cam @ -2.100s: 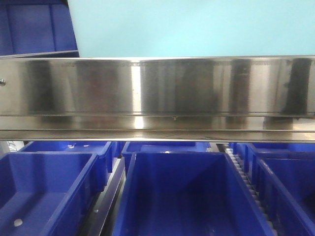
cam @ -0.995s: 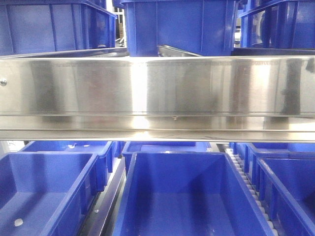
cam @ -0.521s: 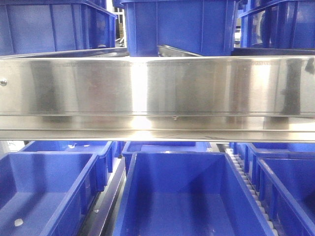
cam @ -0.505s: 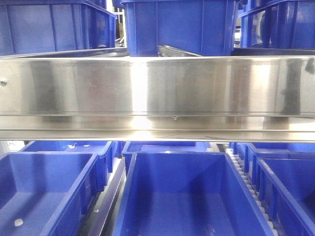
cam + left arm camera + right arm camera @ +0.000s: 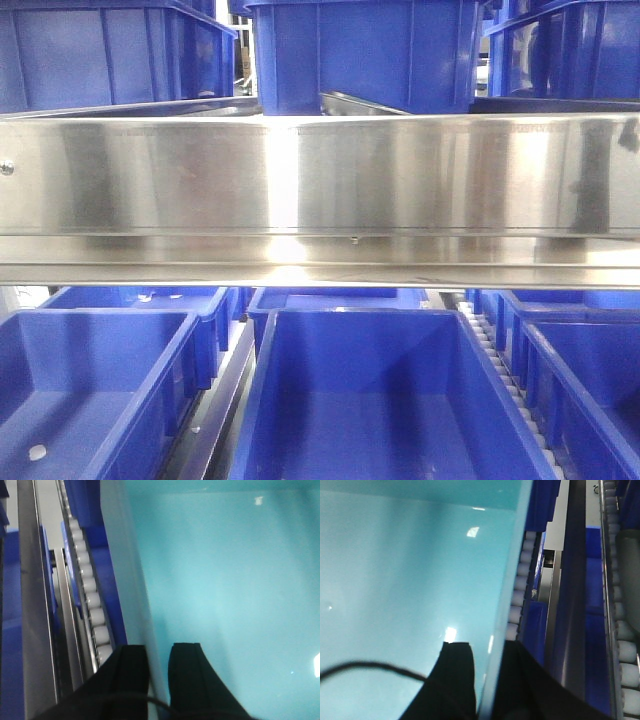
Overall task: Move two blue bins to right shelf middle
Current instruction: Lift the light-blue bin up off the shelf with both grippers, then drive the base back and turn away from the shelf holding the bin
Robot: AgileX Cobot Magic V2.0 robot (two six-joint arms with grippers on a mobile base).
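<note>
A light blue bin (image 5: 225,580) fills both wrist views; its inside (image 5: 410,570) is smooth and holds nothing. My left gripper (image 5: 159,652) is shut on the bin's left wall, one black finger (image 5: 132,670) outside and one inside. My right gripper (image 5: 487,652) is shut on the bin's right wall in the same way, with one finger (image 5: 457,675) inside. The right shelf's shiny steel front rail (image 5: 320,185) crosses the front view. Neither the grippers nor the light blue bin show in the front view.
Dark blue bins (image 5: 360,50) stand on the level above the rail, and more dark blue bins (image 5: 380,400) sit below it. White roller tracks (image 5: 87,590) (image 5: 517,595) and steel rails run beside the held bin, with dark blue bins past them.
About two seconds ago the light blue bin covered the top of the front view above the rail. It has left that view, baring dark blue bins. Nothing has moved in the last second.
</note>
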